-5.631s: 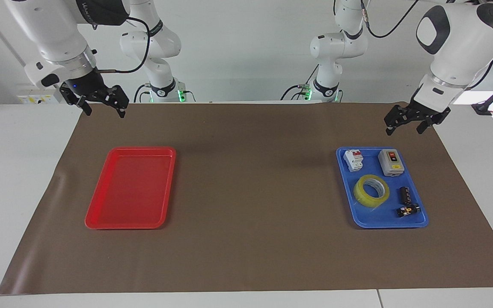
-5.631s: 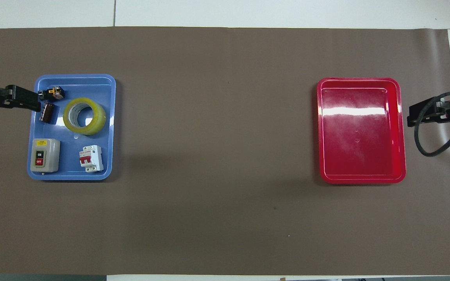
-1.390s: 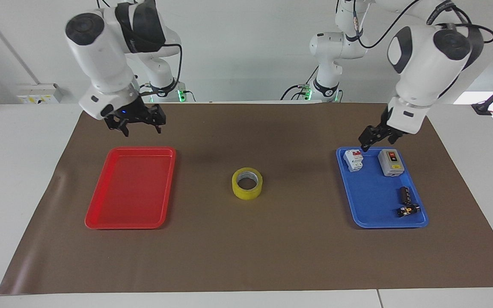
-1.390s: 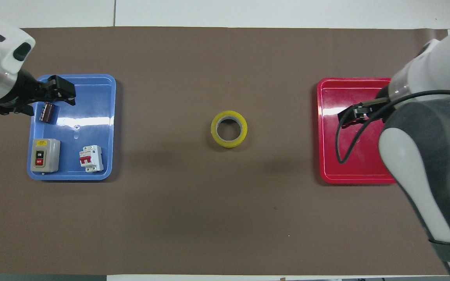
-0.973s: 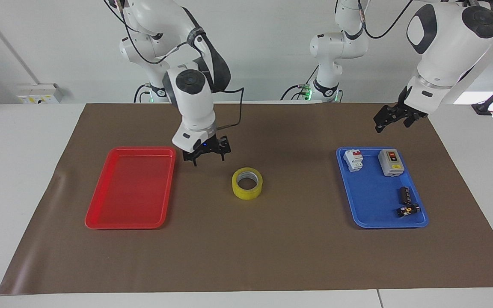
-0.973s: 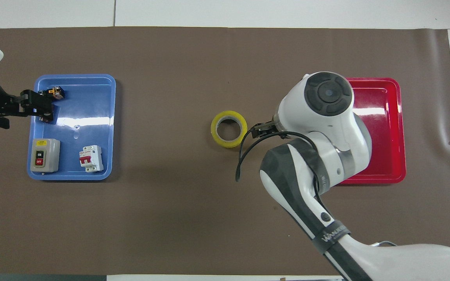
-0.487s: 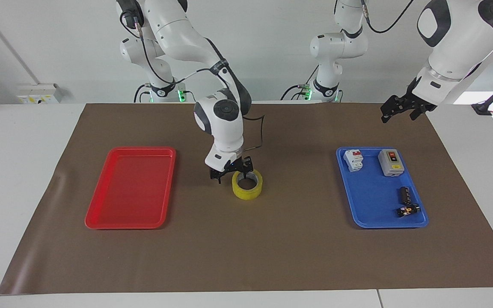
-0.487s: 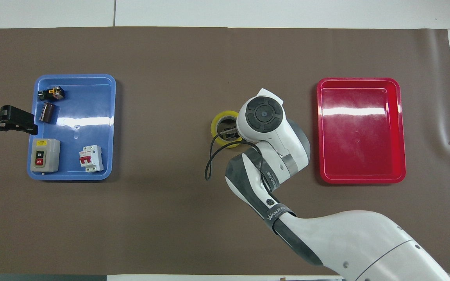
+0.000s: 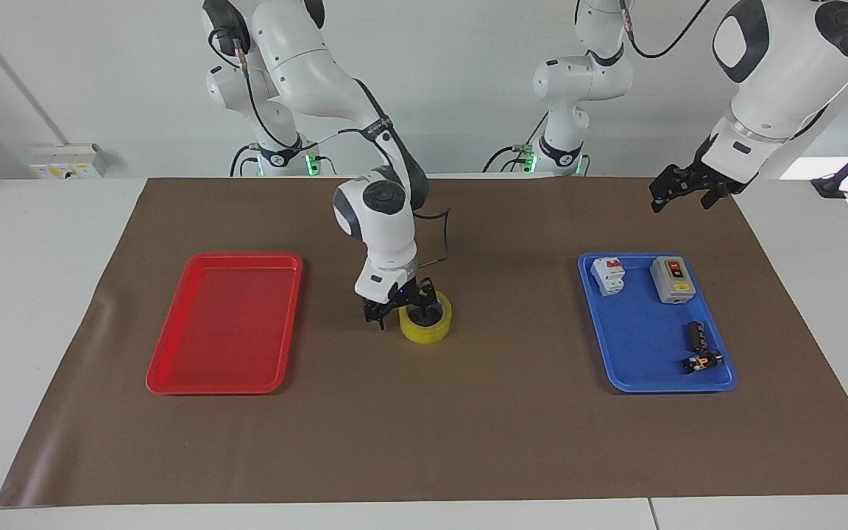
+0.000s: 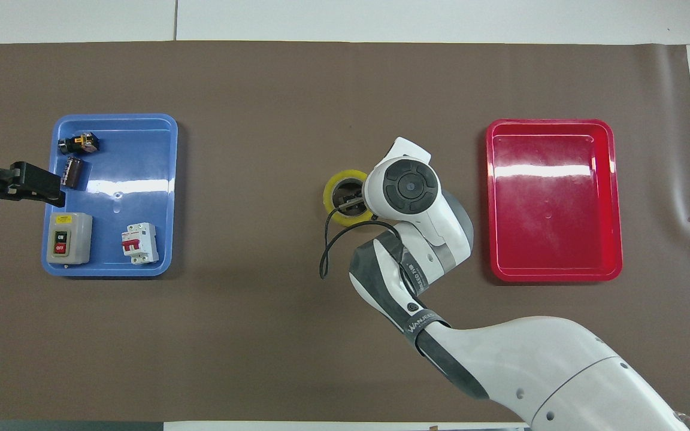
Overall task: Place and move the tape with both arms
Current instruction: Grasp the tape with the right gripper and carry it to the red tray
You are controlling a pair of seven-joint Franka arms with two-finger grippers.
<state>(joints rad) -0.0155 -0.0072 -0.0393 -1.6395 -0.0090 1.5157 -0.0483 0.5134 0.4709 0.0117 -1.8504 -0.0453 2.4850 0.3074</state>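
Observation:
The yellow tape [image 9: 428, 333] lies flat on the brown mat in the middle of the table, between the two trays; it also shows in the overhead view [image 10: 330, 190]. My right gripper [image 9: 402, 313] is down at the tape and open. One finger is inside the ring's hole and the other is outside the wall, toward the red tray. In the overhead view my right arm's wrist covers most of that gripper [image 10: 352, 201]. My left gripper [image 9: 678, 193] is open and empty, waiting in the air over the edge of the blue tray [image 10: 135, 179].
The red tray [image 9: 225, 324] is empty, toward the right arm's end. The blue tray [image 9: 645, 346] holds a white breaker [image 9: 608, 274], a grey switch box [image 9: 671, 280], a dark cylinder [image 9: 696, 335] and a small black part [image 9: 701, 361].
My right gripper has come down onto the tape from high up by the red tray, so one finger now sits in the hole. The tape and my left gripper have hardly moved.

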